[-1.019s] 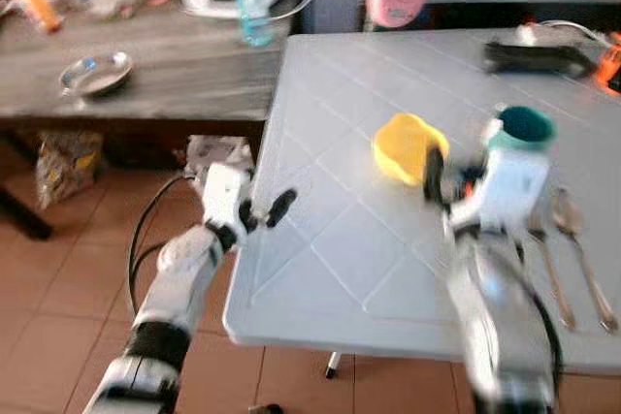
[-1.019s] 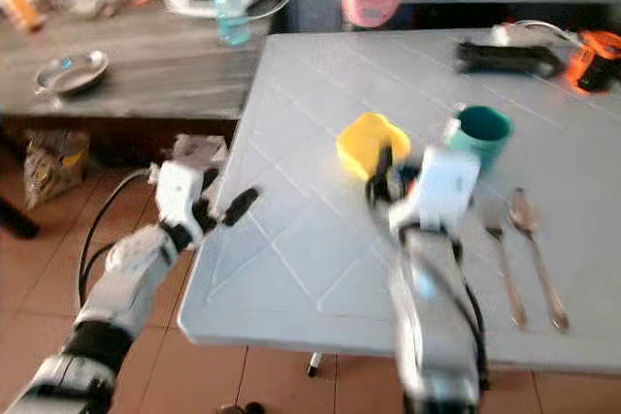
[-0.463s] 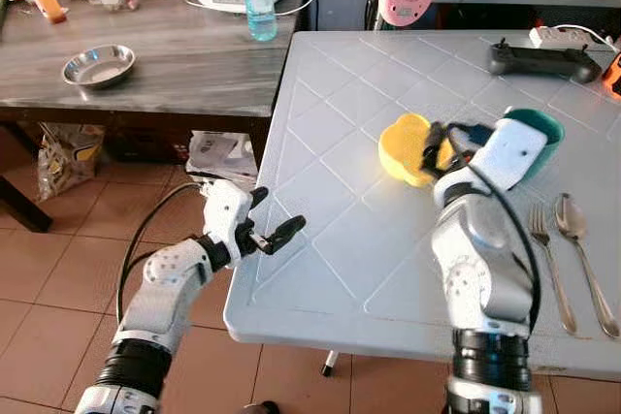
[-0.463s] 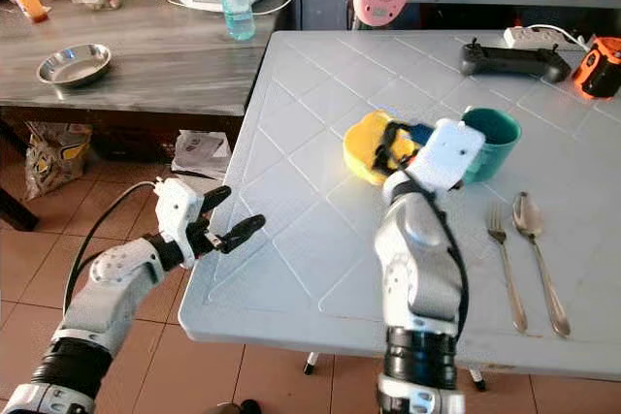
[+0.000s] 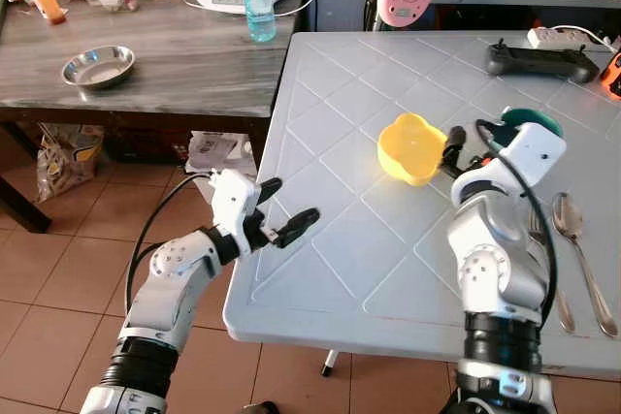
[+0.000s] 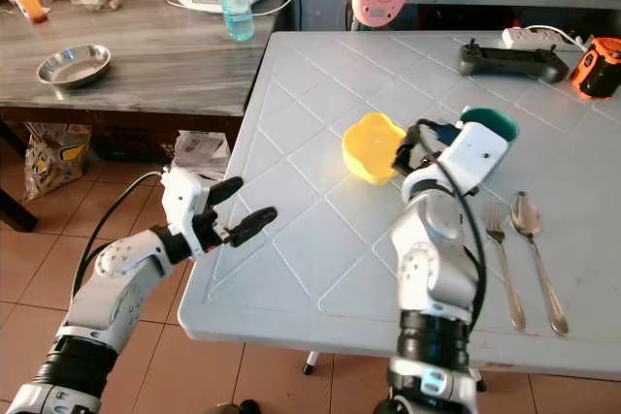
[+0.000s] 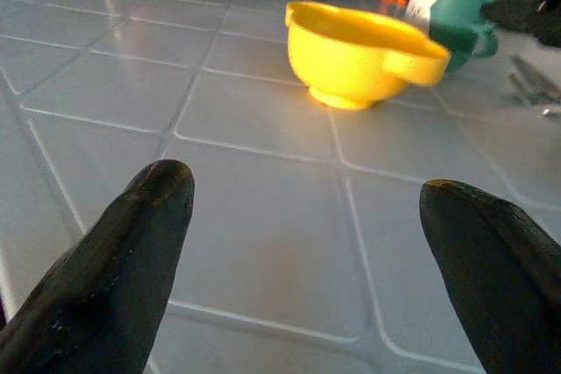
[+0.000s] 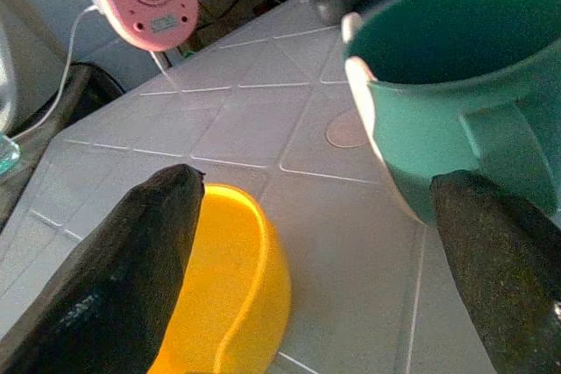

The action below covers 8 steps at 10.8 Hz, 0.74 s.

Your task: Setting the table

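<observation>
White plastic worktop (image 5: 340,239), moulded in a diamond grid. Glossy yellow bowl (image 5: 410,147) with scalloped rim sits on it, beside a teal mug (image 8: 447,85). Right pincer (image 6: 412,147), fingers spread wide and empty, sits between bowl and mug. Left pincer (image 5: 286,210), likewise wide, hovers at the worktop edge, well apart from the bowl.

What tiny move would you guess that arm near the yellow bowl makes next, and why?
Probably the right tool eases toward the yellow plastic bowl to grasp its rim. Its black fingers are open and empty, poised between that bowl and the teal mug, with the bowl's rim nearest one fingertip.
</observation>
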Motion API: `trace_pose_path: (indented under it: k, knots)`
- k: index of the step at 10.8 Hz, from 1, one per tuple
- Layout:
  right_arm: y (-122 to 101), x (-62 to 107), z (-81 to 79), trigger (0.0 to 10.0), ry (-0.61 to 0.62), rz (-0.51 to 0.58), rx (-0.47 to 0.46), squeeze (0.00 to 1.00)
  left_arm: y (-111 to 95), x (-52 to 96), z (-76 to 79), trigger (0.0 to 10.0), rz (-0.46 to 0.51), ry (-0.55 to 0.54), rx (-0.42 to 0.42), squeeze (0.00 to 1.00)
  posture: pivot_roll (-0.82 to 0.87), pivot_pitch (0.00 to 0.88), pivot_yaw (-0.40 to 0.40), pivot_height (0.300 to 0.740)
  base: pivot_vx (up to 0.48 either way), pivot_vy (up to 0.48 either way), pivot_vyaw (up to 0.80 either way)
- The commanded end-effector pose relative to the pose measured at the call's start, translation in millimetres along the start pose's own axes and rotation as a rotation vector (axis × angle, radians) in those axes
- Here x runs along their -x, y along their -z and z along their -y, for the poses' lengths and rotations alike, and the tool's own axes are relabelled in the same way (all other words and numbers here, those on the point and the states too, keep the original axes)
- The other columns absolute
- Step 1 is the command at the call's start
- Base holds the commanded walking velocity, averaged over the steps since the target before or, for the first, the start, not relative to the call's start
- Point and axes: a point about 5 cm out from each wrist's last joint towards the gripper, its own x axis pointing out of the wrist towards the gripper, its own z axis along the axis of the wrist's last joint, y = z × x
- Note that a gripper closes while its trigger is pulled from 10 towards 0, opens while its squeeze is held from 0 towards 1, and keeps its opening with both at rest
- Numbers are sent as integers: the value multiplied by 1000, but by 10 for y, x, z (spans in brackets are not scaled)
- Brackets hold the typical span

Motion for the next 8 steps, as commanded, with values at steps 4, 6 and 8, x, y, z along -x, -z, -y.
trace_pose_path:
  k: [4, 6, 8]
  knots:
    - [35, -123, -48, 10000, -18, -55, -54, 0, -116, -20, 259, 10000, 35, 157, 70, 0, 70, 128, 19, 740, 0, 0, 0]
    - [86, -202, -179, 10000, -68, -110, -74, 0, -121, -19, 317, 10000, 22, 178, 87, 0, 68, 131, 17, 740, 0, 0, 0]
    - [164, -225, -262, 10000, -81, -165, -99, 0, -89, -1, 346, 10000, 4, 193, 97, 0, 70, 132, 15, 740, 0, 0, 0]
